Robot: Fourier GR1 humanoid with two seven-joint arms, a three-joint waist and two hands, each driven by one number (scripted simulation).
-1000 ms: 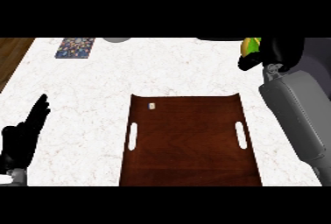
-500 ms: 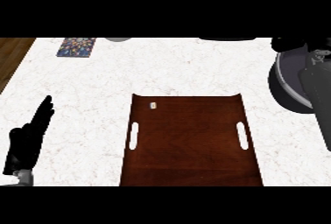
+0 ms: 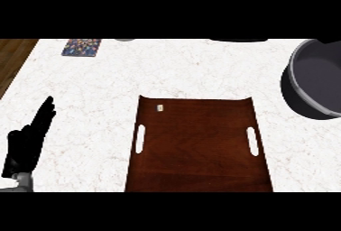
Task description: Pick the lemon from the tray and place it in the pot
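The brown wooden tray (image 3: 200, 149) lies in the middle of the white counter with nothing on it but a small white label near its far left corner. The grey pot (image 3: 313, 76) stands at the right edge, partly cut off by the frame; the part of its inside that shows holds nothing. No lemon shows anywhere in view. My left hand (image 3: 26, 144) rests open at the lower left, fingers straight and pointing up, well left of the tray. My right hand is out of view.
A small multicoloured card (image 3: 81, 47) lies at the counter's far left corner. A dark object (image 3: 238, 40) and a grey one (image 3: 124, 39) peek in at the far edge. The counter's left edge meets the wooden floor (image 3: 13, 58).
One second ago my right hand held the lemon at the upper right, just left of the pot. The right arm has since left the view, uncovering the pot. The left hand barely moved.
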